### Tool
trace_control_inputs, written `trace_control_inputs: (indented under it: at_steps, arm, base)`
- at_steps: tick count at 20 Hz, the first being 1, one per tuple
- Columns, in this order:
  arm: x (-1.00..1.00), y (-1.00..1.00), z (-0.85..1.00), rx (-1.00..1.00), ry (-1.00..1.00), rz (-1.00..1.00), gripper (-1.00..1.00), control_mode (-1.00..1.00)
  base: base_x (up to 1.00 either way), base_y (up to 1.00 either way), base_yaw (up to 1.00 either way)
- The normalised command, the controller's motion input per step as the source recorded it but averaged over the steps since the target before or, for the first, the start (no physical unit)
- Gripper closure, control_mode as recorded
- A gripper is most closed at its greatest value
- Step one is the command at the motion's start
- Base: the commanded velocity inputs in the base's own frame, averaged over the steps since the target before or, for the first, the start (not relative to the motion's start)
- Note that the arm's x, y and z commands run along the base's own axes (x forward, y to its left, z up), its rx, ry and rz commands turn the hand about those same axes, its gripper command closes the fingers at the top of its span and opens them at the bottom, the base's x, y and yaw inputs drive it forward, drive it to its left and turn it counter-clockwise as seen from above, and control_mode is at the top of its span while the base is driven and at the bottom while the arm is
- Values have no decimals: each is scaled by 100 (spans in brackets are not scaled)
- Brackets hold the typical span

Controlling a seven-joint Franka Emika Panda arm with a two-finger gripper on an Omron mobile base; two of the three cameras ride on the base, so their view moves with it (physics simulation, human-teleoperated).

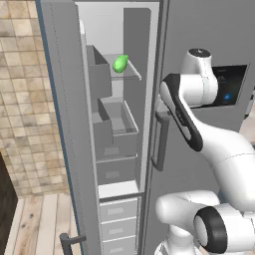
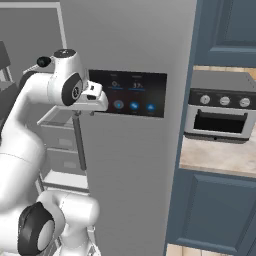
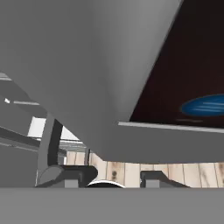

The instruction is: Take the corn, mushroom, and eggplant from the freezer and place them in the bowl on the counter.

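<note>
The freezer point(image 1: 130, 107) stands open, its narrow door point(image 1: 67, 124) swung out to the left. On an upper inner shelf lies the bright green corn point(image 1: 120, 63). The mushroom and the bowl are out of view, but the dark eggplant shows on the freezer shelf. My arm is folded up in front of the closed right-hand fridge door, well to the right of the corn. The hand sits against the dark display panel point(image 2: 132, 93). In the hand view my gripper point(image 3: 114, 178) is open, its two fingertips point(image 3: 78, 173) apart with nothing between them.
A dark vertical handle point(image 1: 159, 144) runs down the closed fridge door beside the freezer opening. Grey bins and drawers point(image 1: 117, 172) fill the freezer below the corn. To the right is the beige counter point(image 2: 220, 155) with a grey toaster oven point(image 2: 222, 112) on it.
</note>
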Motion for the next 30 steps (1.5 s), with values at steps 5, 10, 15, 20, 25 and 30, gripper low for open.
trace_control_inputs:
  at_steps: [5,10,15,20,25,30]
  arm:
    - [-18,0,0,0,0,0,-100,-100]
    - [-45,0,0,0,-6,1,-100,-100]
    - [-40,7,6,0,-10,1,-100,-100]
    - [-19,15,39,0,-15,17,-100,-100]
    - [-9,33,61,0,-14,13,-100,-100]
    - [-1,47,50,0,-8,12,-100,-100]
  base:
    - [0,0,0]
    - [0,0,0]
    - [0,0,0]
    - [0,0,0]
    - [0,0,0]
    - [0,0,0]
